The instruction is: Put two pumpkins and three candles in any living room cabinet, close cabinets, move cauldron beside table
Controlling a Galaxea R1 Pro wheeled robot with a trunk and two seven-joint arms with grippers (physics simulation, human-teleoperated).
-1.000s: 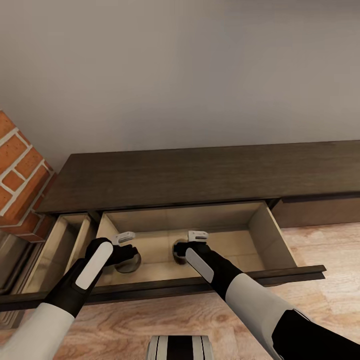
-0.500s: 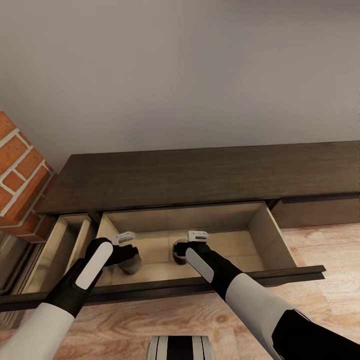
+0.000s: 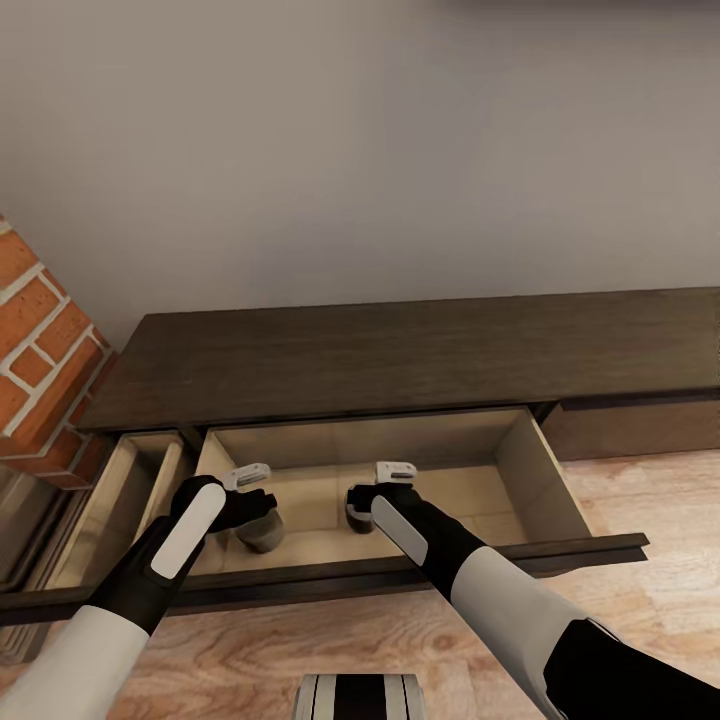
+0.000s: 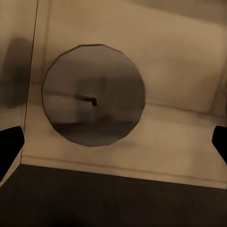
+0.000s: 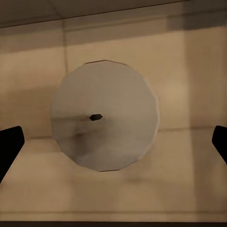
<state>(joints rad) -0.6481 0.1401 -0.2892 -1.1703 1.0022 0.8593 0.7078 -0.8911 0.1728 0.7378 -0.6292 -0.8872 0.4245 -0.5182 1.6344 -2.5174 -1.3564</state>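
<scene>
My left claw (image 3: pixel 252 497) hangs spread open over a grey cylindrical candle (image 3: pixel 260 532) standing on the pale wood floor of the pulled-out drawer (image 3: pixel 520 455); in the left wrist view my black fingertips (image 4: pixel 10 147) sit far apart, clear of the candle's round top (image 4: pixel 93 94), whose short dark wick leans to one side. My right claw (image 3: pixel 372 495) is likewise released, wide open above a second grey cylindrical candle (image 3: pixel 358 516), its fingertips (image 5: pixel 9 144) well to either side of the pale round top (image 5: pixel 104 121) with a small dark wick spot at its centre. Both candles stand upright in the same drawer, near each other. The drawer belongs to the long, low, dark brown wooden cabinet (image 3: pixel 400 350) against the grey wall (image 3: pixel 380 150). A narrower drawer (image 3: pixel 120 490) to its left is open too, beside a red brick column (image 3: pixel 40 350). Light wooden flooring (image 3: pixel 640 510) lies in front.
</scene>
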